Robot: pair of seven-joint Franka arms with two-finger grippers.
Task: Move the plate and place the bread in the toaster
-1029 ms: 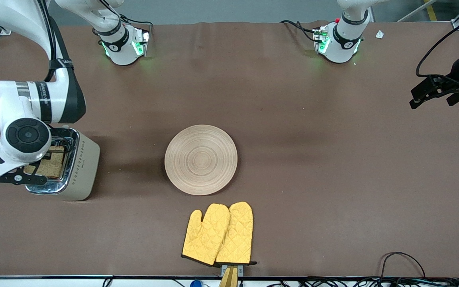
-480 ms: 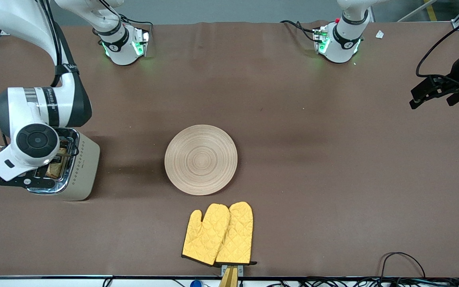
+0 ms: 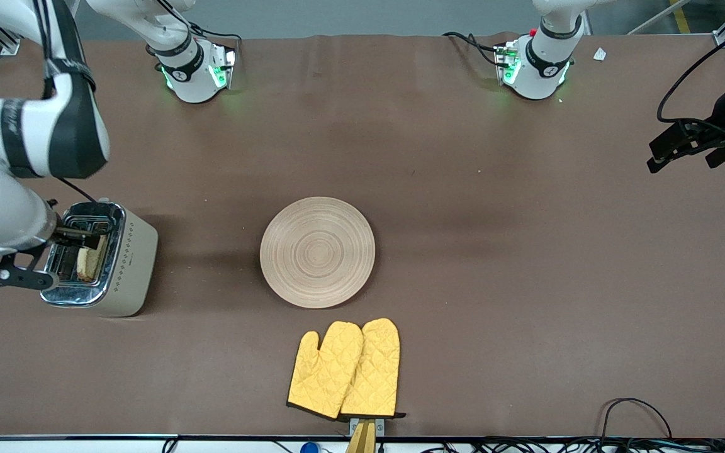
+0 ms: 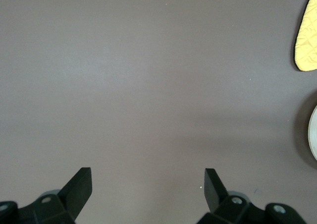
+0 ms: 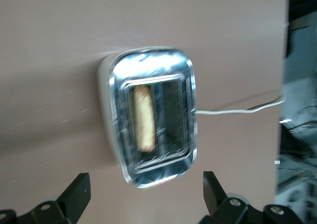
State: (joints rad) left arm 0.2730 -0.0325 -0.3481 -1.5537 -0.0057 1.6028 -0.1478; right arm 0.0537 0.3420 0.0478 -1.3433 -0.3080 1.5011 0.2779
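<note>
Brown speckled bread slice (image 5: pixel 144 118) in cream chrome-topped toaster (image 3: pixel 128 261), right gripper (image 5: pixel 143 196) wide open, empty above it, left gripper (image 4: pixel 148 189) open, empty, waiting over bare table, round wooden plate (image 3: pixel 317 251) mid-table

I see a cream toaster (image 3: pixel 126 261), chrome top, diamond-pattern side. Plate (image 3: pixel 317 251) light wood, ring grain. Mitts (image 3: pixel 345 370) yellow, quilted; table (image 3: pixel 526 251) brown.

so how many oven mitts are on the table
2. The oven mitts lie side by side and overlapping, nearer the front camera than the plate. One mitt's edge also shows in the left wrist view. None seem hidden elsewhere.
</note>
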